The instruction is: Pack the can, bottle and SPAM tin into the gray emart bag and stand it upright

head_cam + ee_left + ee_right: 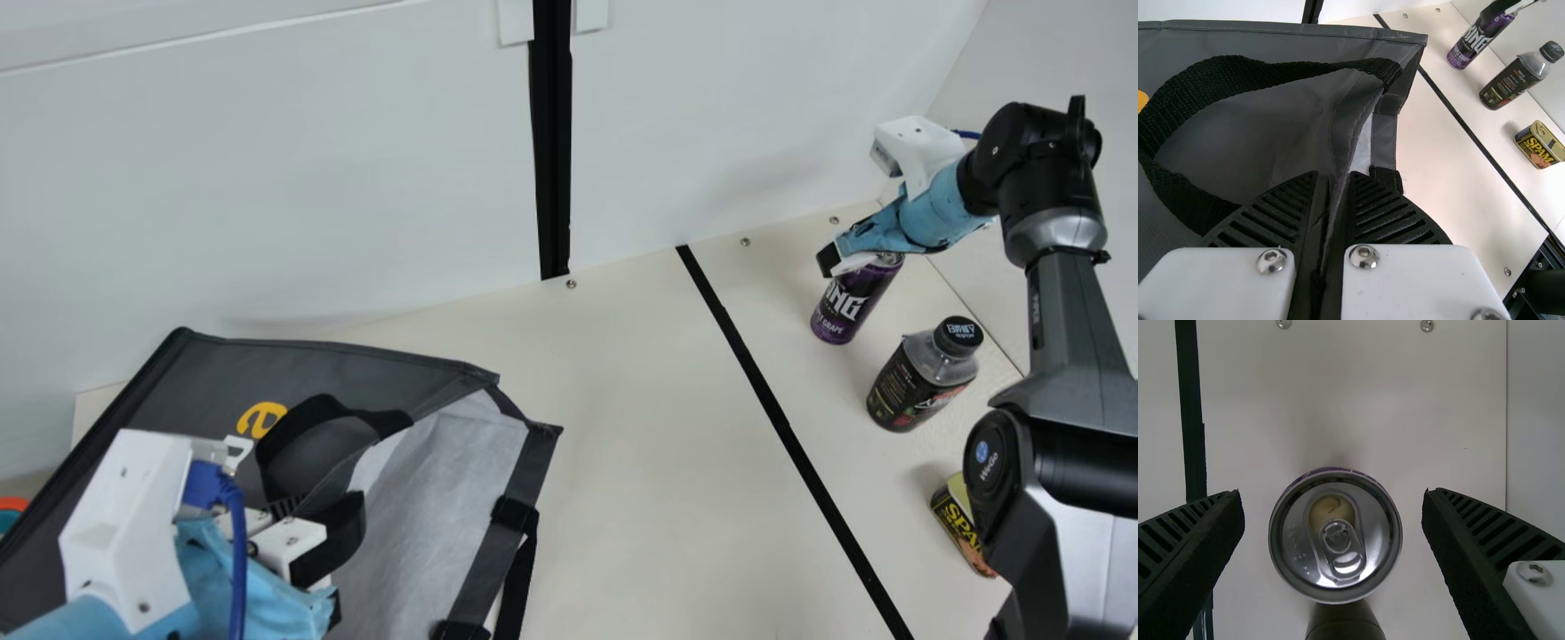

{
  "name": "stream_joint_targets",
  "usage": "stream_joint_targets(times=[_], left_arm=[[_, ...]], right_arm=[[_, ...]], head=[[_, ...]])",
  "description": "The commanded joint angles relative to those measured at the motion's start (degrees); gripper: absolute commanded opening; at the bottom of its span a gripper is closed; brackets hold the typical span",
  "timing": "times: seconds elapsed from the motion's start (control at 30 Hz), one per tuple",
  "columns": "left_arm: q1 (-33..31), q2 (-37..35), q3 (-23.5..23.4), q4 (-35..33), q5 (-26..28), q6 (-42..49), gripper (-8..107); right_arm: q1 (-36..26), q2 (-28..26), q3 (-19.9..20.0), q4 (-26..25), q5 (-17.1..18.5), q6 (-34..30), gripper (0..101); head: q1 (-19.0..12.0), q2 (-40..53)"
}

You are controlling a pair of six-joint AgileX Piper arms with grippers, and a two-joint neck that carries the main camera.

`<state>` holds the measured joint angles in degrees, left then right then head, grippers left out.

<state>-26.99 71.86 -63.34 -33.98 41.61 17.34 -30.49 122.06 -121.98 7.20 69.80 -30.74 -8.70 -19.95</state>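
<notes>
The gray bag [444, 498] lies at the left of the table, its mouth toward the right. My left gripper [307, 533] is at the bag's edge; in the left wrist view the left gripper [1331, 220] is shut on the bag's gray fabric [1338, 133]. My right gripper [840, 260] is at the top of the purple can [845, 307]. In the right wrist view the right gripper [1333, 520] stands open, one finger on each side of the can [1335, 537], with gaps between. The bottle [920, 378] and SPAM tin [960, 524] stand nearer, beside my right arm.
A black tape line [782, 427] crosses the table between the bag and the three items. The white wall [356, 178] rises behind the table. A black strap [518, 569] hangs at the bag's mouth, and an orange and teal object [11, 508] shows at the left edge.
</notes>
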Motion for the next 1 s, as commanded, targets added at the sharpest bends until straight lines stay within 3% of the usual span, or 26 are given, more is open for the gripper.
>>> stream_joint_targets(times=[0.0,0.43,0.97], left_arm=[[0.0,0.0,0.0,0.0,0.0,0.0,-8],[0.0,0.0,0.0,0.0,0.0,0.0,-8],[0.0,0.0,0.0,0.0,0.0,0.0,-8]], right_arm=[[0.0,0.4,-0.1,-0.1,0.1,0.0,88],[0.7,1.5,0.1,0.8,0.1,-0.9,1],[0.6,-3.5,2.5,1.7,0.1,-3.4,0]], head=[[-1.3,0.0],[-1.3,0.0],[-1.3,0.0]])
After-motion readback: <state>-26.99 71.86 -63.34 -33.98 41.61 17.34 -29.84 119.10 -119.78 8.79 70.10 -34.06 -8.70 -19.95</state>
